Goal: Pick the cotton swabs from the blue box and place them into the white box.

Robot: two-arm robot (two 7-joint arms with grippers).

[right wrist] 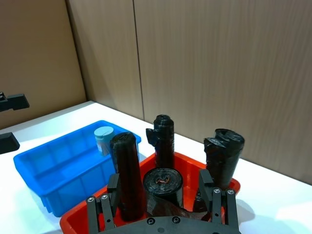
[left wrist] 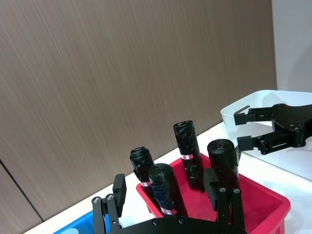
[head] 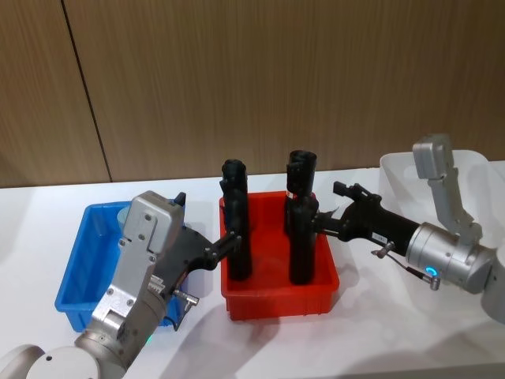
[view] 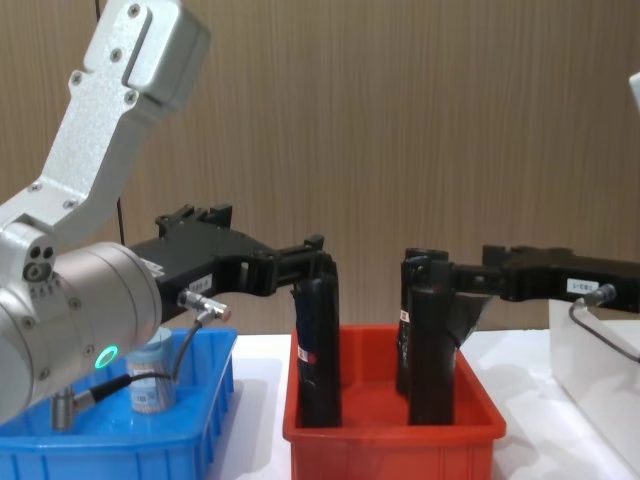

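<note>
Wood-grain wall panelling backs a white table [head: 47, 207]. A red bin [head: 280, 298] sits at mid-table and serves as the reference for all positions below.

**Contents of the red bin**
- Four tall black rolls [left wrist: 185, 151] stand upright inside it, two nearer the wall and two nearer the robot.

**Task items**
- The blue box [head: 79, 264] lies on the left of the red bin, just beside it.
- One jar of cotton swabs [right wrist: 104, 140] stands upright inside the blue box, by that box's wall-side edge. Its pale lid is on. In the head view the left arm partly covers it.
- The white box [head: 392, 174] lies on the right of the red bin, apart from it. Its interior cannot be seen.

**Left gripper** [head: 230, 239]
- Reaches from over the blue box to the left rim of the red bin, at the height of the upper part of the front-left roll.
- Fingers [left wrist: 119, 189] are spread apart and grip nothing.
- Contact with the roll cannot be determined.

**Right gripper** [head: 319, 222]
- Reaches from the white-box side to the right rim of the red bin, level with the front-right roll's upper part.
- Fingers [right wrist: 205, 182] are spread apart and grip nothing.
</note>
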